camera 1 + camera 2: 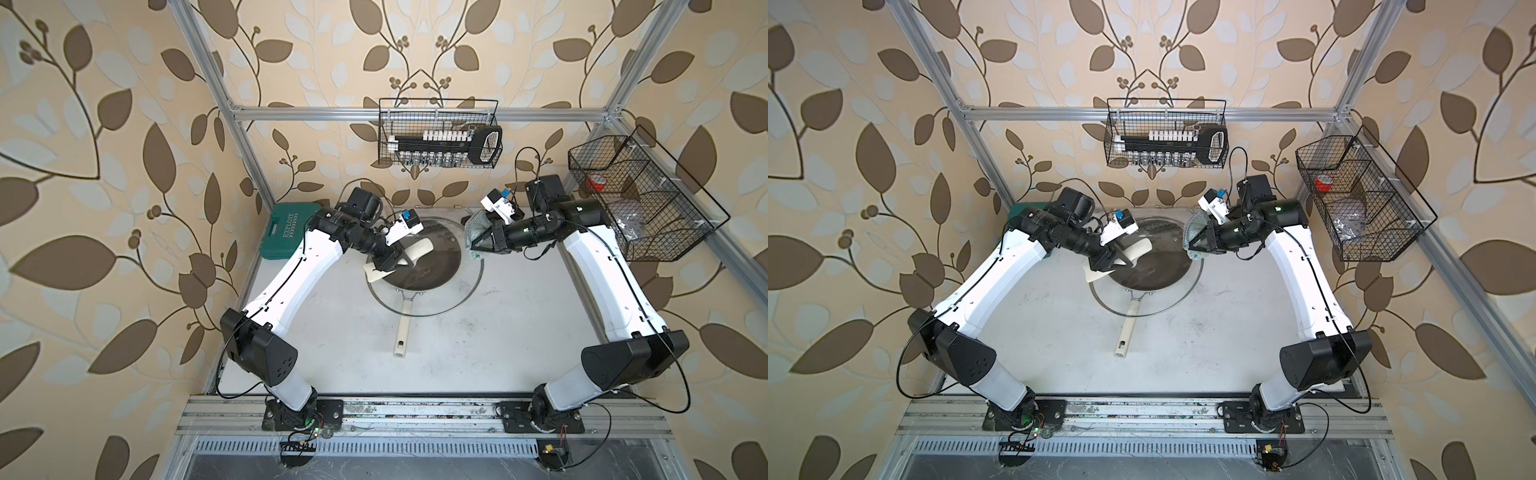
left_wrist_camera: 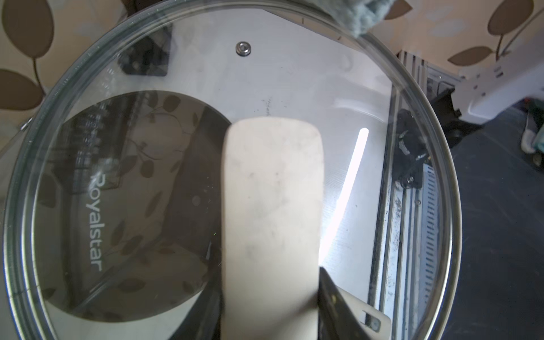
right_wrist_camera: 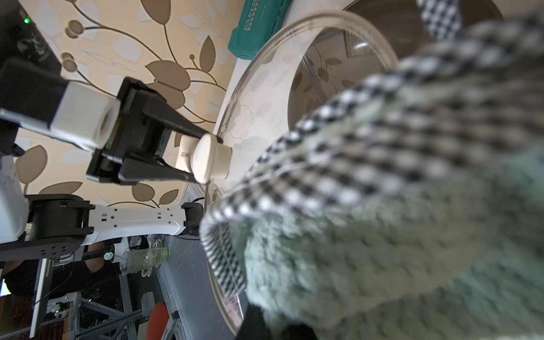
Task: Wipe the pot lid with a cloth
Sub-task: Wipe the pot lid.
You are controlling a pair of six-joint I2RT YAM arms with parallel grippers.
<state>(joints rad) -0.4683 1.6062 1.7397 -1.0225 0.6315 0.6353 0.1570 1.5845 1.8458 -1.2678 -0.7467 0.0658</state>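
The round clear glass lid (image 1: 455, 286) is held tilted in the left claw (image 1: 406, 262) by its cream bar; the grey-green knit cloth (image 1: 473, 228) is clamped in the right claw (image 1: 476, 247) against its rim.

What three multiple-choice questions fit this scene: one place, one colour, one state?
1. Where is the frying pan? A in a wire basket; B under the pot lid; C on the green case.
2. What colour is the lid's handle? A cream-white; B red; C black.
3. How is the right gripper? A open and empty; B shut on the pan; C shut on the cloth.
Answers: 1 B, its dark bowl shows through the glass; 2 A, plain in the left wrist view; 3 C, the cloth bunches between its closed jaws.
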